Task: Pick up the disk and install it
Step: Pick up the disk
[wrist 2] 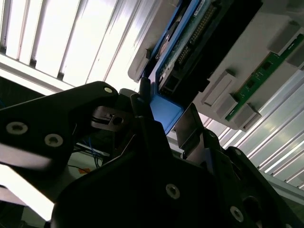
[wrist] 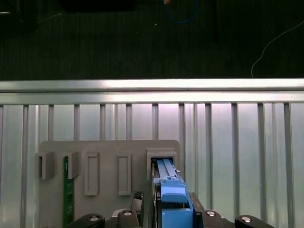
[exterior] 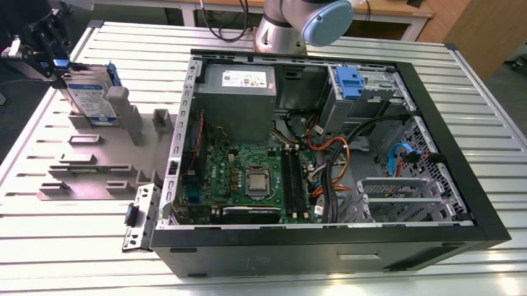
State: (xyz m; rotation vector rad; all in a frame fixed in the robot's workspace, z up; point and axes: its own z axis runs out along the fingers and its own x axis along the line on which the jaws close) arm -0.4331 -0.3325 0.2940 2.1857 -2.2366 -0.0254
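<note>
The disk (exterior: 89, 98), a silver drive with a blue-and-white label in a blue carrier, stands on edge in a slot of the grey holder (exterior: 91, 176) at the exterior view's left. My black gripper (exterior: 48, 58) is at the disk's far upper end. In the first wrist view the blue carrier of the disk (wrist: 168, 183) sits between my two fingers, and the gripper (wrist: 168, 211) is not yet shut on it. The second wrist view shows the disk (wrist 2: 190, 52) from its underside, with the gripper (wrist 2: 164, 111) open around the blue end tab.
An open computer case (exterior: 329, 250) takes up the middle and the exterior view's right, with a drive cage and blue latch (exterior: 350, 83) at its far corner. The holder (wrist: 104, 152) also carries a green memory stick (wrist: 69, 190). The slatted metal table (exterior: 49, 246) ends just beyond the holder.
</note>
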